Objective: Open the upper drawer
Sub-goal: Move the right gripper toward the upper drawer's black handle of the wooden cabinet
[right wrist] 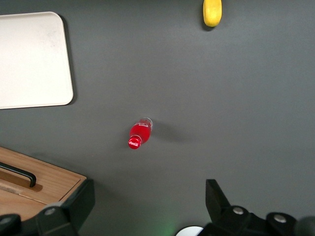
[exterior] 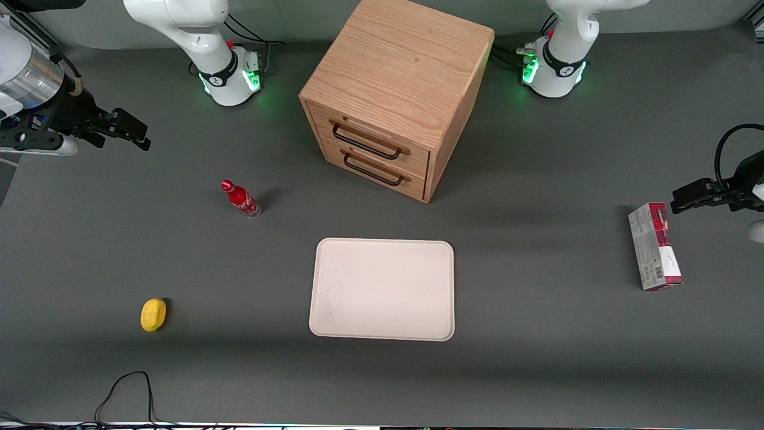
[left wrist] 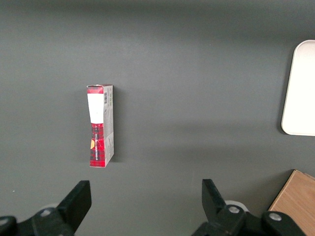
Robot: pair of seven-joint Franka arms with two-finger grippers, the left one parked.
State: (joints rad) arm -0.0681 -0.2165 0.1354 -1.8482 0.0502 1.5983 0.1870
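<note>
End effector (exterior: 128, 132) spread above grey table (exterior: 537, 358); upper drawer (exterior: 370, 138) closed.

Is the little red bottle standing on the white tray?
No, the small red bottle stands on the grey table, apart from the white rectangular tray.

bottle (right wrist: 140, 133): red, white Coca-Cola script on its label, small but recognisable
box (left wrist: 100, 126): red-and-white carton with a barcode panel at one end; print too small to read
arm bases (exterior: 228, 77): round dark mark on each collar, not legible
gripper (exterior: 128, 131): high, toward working arm's end of table; no markings readable
</note>
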